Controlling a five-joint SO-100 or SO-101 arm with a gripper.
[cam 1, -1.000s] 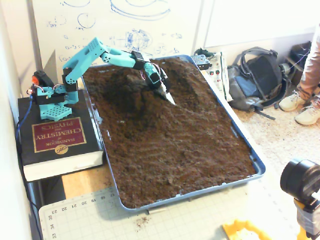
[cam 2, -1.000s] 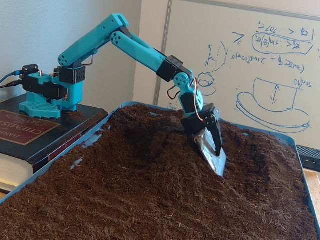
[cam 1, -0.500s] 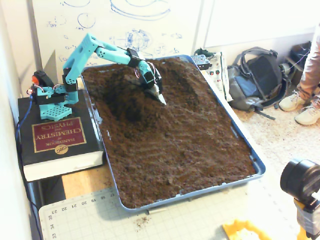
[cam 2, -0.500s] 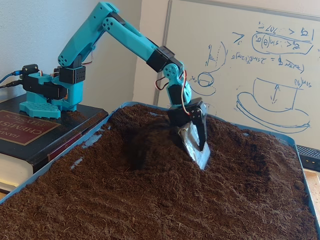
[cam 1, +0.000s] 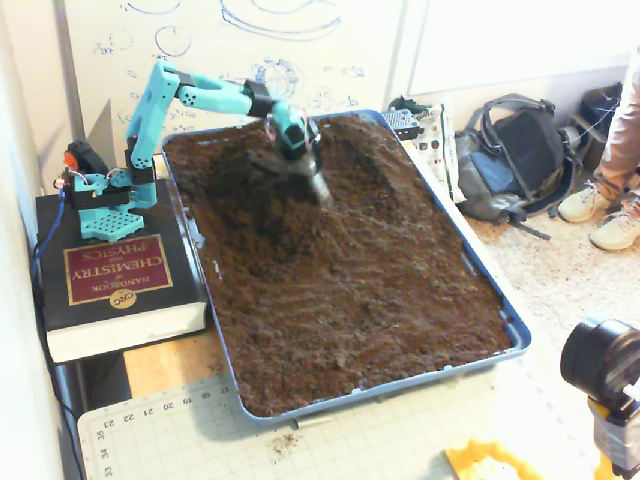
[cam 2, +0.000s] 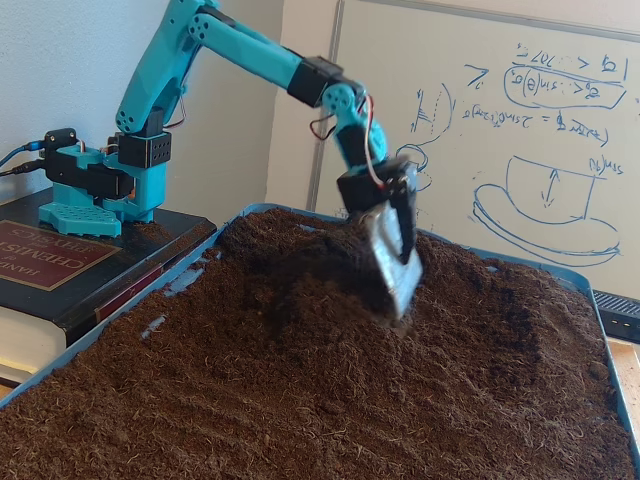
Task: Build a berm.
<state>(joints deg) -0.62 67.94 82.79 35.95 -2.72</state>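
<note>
While the blue tray lay nearly full of dark soil in a fixed view from above, the berm showed only as a heaped patch at the tray's far end, nearer the whiteboard than the tray's near rim. The gripper sat at that mound's right flank as the view showed it, carrying a grey scoop-like blade; whether its jaws were apart or pressed together could not be told. Soil toward the tray's near rim lay flat with faint raked lines. The arm's base stood on a thick book just left of the tray.

From the low fixed view, the tray's rim ran along the left and the berm rose as a rough hump at the tray's far end, with a dark hollow beside it. The gripper had its blade tip touching the soil at the hump's right slope; its state was again not readable.

By my judgement the ridge was begun but unfinished: low, uneven, not yet clearly elongated, with more soil to be drawn up.
</note>
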